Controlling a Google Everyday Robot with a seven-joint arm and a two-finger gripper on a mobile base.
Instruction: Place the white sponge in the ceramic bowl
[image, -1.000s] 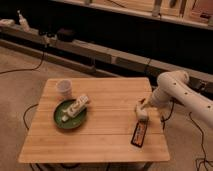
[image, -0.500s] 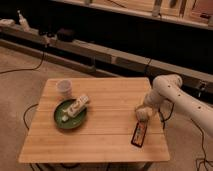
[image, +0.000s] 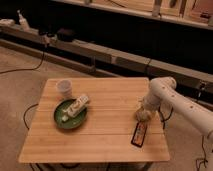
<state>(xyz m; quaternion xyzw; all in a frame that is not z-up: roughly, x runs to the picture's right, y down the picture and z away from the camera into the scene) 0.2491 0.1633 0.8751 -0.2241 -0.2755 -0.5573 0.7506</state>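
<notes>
The robot's white jointed arm (image: 167, 90) reaches in from the right of the camera view and bends down over the light wooden slatted table (image: 110, 100). Its two-finger gripper (image: 143, 113) hangs low at the table's right-hand side. Right at its tip sits a small off-white soft-edged block, taken to be the white sponge (image: 142, 118). Whether the gripper has hold of the sponge or merely rests above it cannot be told, nor how wide it stands. The sponge's long axis is also too small to make out.

Just nearer the camera than the sponge lies a dark flat candy-bar-like packet (image: 139, 134). The shallow round dark-green ceramic bowl (image: 59, 120) sits well apart, across the table toward its left side, at much the same depth as the gripper. A longer white tube with greenish markings (image: 78, 105) lies slantwise across the bowl's far rim, and a small white cup (image: 64, 88) stands just behind the bowl.

The coming move looks to turn on a sideways carry leftward over bare boards, with the drop aimed at the open near part of the dish, clear of the tube
</notes>
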